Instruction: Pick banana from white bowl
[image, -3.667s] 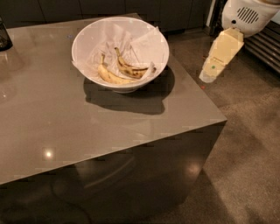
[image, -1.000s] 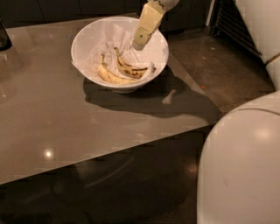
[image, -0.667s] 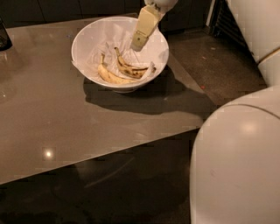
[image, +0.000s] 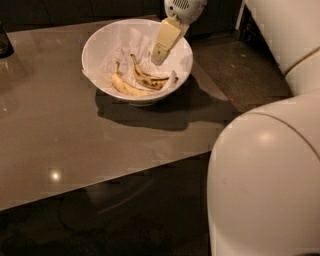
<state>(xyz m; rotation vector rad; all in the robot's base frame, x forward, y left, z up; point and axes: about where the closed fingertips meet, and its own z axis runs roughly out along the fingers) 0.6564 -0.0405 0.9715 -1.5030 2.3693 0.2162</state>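
Note:
The white bowl (image: 97, 47), lined with crumpled white paper, stands at the back of the grey-brown table. Two bananas lie in it. The darker, brown-streaked banana (image: 146, 77) lies on the right with its stem pointing up and left. A paler yellow banana (image: 126, 88) lies in front of it, to the left. My gripper (image: 158, 55) hangs over the bowl's right side, pointing down, its tip just above and right of the darker banana. It holds nothing that I can see.
The table (image: 65, 145) drops off at its front and right edges to a dark floor. A dark object (image: 5, 40) stands at the table's far left. My white arm and body (image: 265, 175) fill the right of the view.
The gripper has come in over the bowl's right side, lowering slightly toward the darker banana. My arm's white bulk fills more of the right side of the view. The bananas have not moved.

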